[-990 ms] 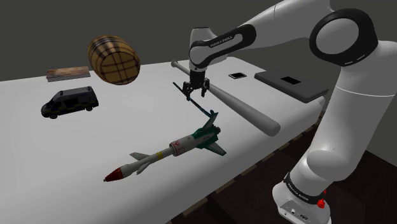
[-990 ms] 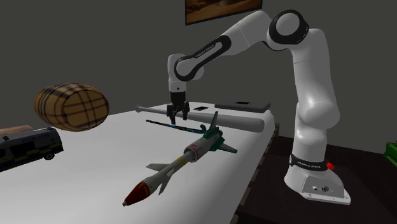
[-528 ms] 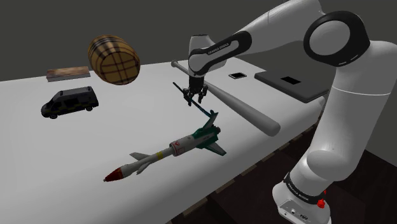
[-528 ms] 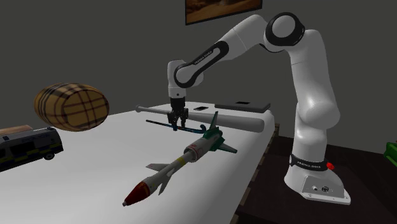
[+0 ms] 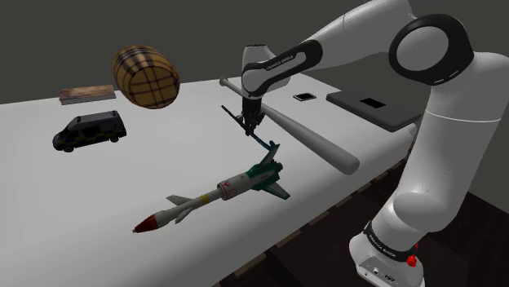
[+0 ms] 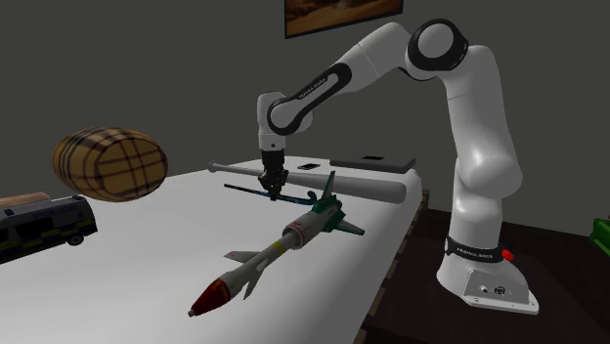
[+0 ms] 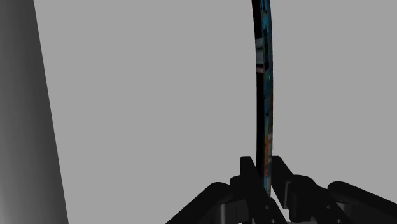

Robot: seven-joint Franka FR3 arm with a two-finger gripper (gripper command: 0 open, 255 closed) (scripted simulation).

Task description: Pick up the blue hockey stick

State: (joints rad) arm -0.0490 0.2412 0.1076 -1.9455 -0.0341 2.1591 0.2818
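Hand (image 5: 250,123) of the white arm, all black and two-fingered, hangs low over the broad white table (image 5: 98,196); its fingers are drawn nearly together and pinch the thin dark-blue hockey stick (image 5: 265,142) between them; from the wrist view the stick (image 7: 263,95) runs straight away from that clasp across plain grey surface; whether the stick rests on the table or sits just off it, I cannot tell. The stick lies near the middle of the table, roughly alongside the long grey baseball bat (image 5: 314,140), which sits just to the shoulder view's right of it; one end of the stick comes close to the green tail fins of the grey, red-nosed toy missile (image 5: 214,194). Well apart, toward the shoulder view's left, stand a brown banded wooden barrel (image 5: 145,75) and a small black van (image 5: 90,130); a flat brown plank (image 5: 86,93) lies behind them at the far edge. Beyond the bat, near the arm's side, lie a dark flat slab (image 5: 359,110) and a small black phone (image 5: 303,97).
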